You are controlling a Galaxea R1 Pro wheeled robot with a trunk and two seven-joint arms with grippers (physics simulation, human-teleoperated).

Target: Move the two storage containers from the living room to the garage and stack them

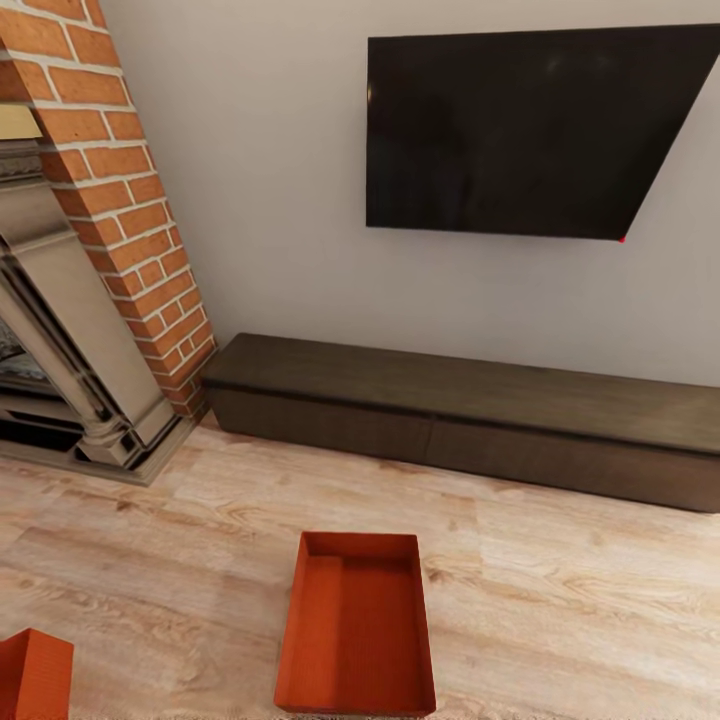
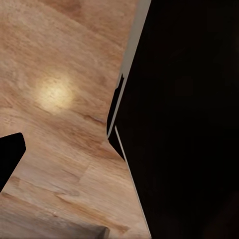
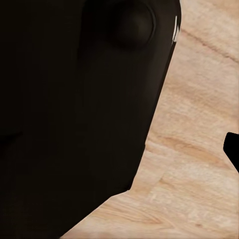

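**Sizing up two open bins on living-room planks**

Judging handling first: likely light, stiff, thin-walled plastic; smooth flat walls, probably slippery under a one-sided pinch. Best hold judged to be on the rim of opposite long walls, one pincer per side, lifted level. Empty as far as visible, so no load to shift.

Looked orange-red, rectangular, open-topped, plain flat walls, flat bare interior. Nearer storage container point(image 1: 356, 628) lay upright on the light wood floor point(image 1: 560, 590), in front of and well apart from the long low dark cabinet point(image 1: 470, 420). Second container point(image 1: 33, 672) seen as a corner at lower left, cut by the frame. Brick fireplace point(image 1: 120, 200) at left, black TV point(image 1: 520, 130) above cabinet.

Pincer state, both arms: could not tell; wrist views showed dark bodywork and planks.
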